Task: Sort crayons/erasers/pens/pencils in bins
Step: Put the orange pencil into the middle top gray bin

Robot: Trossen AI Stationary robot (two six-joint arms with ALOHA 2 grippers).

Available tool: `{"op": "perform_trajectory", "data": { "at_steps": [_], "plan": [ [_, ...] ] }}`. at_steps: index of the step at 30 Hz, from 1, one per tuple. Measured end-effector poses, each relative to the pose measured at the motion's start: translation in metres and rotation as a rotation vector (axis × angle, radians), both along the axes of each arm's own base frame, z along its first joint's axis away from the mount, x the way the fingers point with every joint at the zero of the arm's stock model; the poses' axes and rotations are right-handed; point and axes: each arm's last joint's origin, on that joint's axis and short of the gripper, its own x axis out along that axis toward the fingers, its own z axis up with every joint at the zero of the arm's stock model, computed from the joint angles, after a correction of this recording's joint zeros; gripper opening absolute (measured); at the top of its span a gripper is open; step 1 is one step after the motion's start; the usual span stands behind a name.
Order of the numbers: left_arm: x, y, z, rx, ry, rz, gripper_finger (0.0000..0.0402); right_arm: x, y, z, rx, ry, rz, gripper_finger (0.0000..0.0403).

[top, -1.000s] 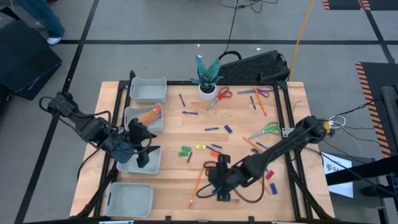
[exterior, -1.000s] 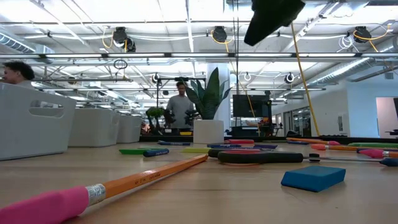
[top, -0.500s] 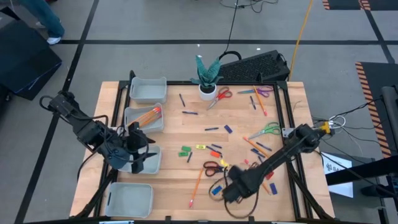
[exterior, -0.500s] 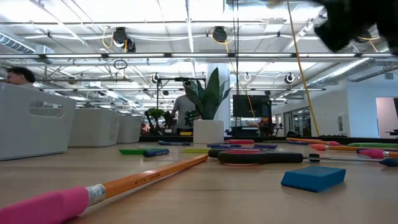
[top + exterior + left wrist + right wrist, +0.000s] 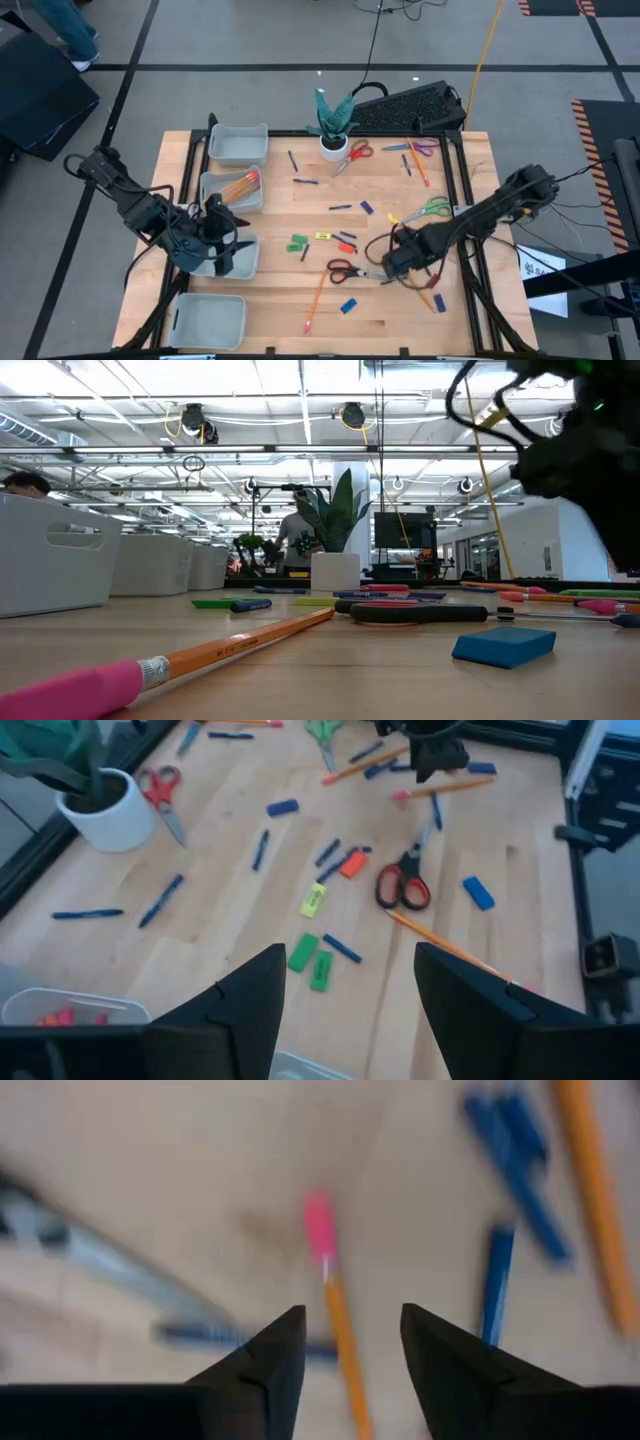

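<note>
Near the bench's (image 5: 270,330) front edge lie an orange pencil (image 5: 316,298) and a blue eraser (image 5: 348,306); the right gripper (image 5: 392,262) hangs just above the right front part, fingers spread and empty, over a pink-tipped pencil (image 5: 335,1305); the left gripper (image 5: 222,248), jaws open and empty, hovers over the third of four bins (image 5: 250,262) along the left edge; pens (image 5: 340,207) lie mid-bench; beyond, the second bin (image 5: 207,184) holds pencils.

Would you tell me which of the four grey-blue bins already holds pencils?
The second bin from the far end of the column on the table's left side: orange pencils lie inside it. The far one and the near one look empty.
</note>
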Motion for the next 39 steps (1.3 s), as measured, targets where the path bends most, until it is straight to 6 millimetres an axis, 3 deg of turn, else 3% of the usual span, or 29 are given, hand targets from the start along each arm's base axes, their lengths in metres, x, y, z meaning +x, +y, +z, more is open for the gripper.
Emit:
{"op": "perform_trajectory", "data": {
  "at_steps": [7, 15, 25, 28, 34, 39],
  "plan": [
    [0.003, 0.005, 0.0, -0.002, -0.006, 0.04, 0.0225, 0.006, 0.001, -0.021, 0.038, -0.066, 0.007, 0.0131],
    [0.007, 0.012, 0.0, 0.014, -0.002, 0.071, 0.0225, 0.01, 0.002, -0.039, 0.0, 0.006, 0.036, 0.012],
    [0.011, 0.019, 0.0, 0.003, -0.009, 0.116, 0.0225, 0.007, 0.0, -0.042, -0.036, 0.045, 0.006, 0.0023],
    [0.013, 0.019, 0.002, -0.001, -0.049, 0.141, 0.0225, 0.006, 0.0, -0.042, -0.043, 0.051, 0.031, 0.0011],
    [0.028, 0.011, 0.004, -0.019, -0.195, 0.089, 0.0225, -0.003, -0.006, -0.022, -0.081, -0.005, 0.1, 0.0017],
    [0.044, 0.013, -0.004, -0.053, -0.304, 0.088, 0.0231, 0.004, -0.008, 0.028, -0.158, -0.255, 0.213, 0.0014]
  ]
}}
